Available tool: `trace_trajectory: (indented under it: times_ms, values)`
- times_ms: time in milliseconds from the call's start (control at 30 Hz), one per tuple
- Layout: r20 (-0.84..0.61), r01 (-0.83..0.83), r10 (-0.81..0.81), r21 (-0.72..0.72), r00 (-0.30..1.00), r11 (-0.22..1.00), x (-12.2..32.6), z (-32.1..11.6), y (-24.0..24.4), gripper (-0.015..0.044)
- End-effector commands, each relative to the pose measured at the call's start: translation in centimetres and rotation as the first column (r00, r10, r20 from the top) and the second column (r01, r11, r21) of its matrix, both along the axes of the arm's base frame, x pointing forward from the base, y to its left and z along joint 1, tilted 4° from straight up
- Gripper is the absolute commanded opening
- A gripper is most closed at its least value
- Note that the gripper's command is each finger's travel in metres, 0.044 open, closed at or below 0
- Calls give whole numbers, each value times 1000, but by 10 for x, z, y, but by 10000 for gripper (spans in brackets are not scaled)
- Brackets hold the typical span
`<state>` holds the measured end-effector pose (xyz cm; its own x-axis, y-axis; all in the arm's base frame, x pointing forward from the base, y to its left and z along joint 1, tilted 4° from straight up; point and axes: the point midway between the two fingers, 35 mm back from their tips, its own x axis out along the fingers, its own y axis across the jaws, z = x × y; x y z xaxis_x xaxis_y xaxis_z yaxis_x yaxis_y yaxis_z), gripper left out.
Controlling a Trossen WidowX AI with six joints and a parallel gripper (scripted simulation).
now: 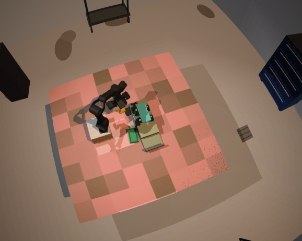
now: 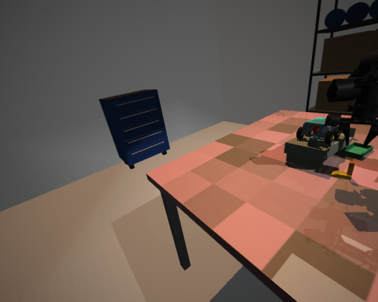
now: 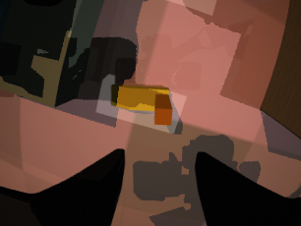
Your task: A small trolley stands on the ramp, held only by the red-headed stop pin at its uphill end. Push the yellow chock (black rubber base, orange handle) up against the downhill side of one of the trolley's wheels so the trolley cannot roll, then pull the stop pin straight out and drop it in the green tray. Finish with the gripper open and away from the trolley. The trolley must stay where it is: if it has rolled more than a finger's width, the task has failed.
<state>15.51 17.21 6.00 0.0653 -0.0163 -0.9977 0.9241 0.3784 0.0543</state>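
Note:
The trolley (image 1: 143,112) (image 2: 319,122), teal on black wheels, stands on the upper part of the ramp (image 1: 149,130) (image 2: 301,160). The red-headed stop pin (image 1: 136,102) (image 2: 316,129) stands at its uphill end. The yellow chock (image 1: 122,111) (image 2: 341,174) (image 3: 138,98) lies on the table beside the ramp, with its orange handle (image 2: 351,168) (image 3: 163,112) upright. No wheel touches it. The green tray (image 1: 132,135) (image 2: 357,150) is beside the ramp and looks empty. My gripper (image 2: 356,146) (image 3: 159,157) is open and empty, pointing down above the table near the chock.
The arm's base stands on a pale wooden block (image 1: 98,135) to the left of the tray in the top view. The ramp's raised side is close to the chock. A blue drawer cabinet (image 1: 285,73) (image 2: 138,127) stands away from the table.

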Motion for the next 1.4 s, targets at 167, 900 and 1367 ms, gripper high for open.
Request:
trace_trajectory:
  times_ms: [167, 900, 1367]
  values:
    - [-6, 3, -3, -16, 1000, 1000, 0, -28, -1, 190]
    - [-6, 3, -3, -16, 1000, 1000, 1, -62, -3, 190]
    - [-6, 3, -3, -17, 1000, 1000, 2, -76, -4, 190]
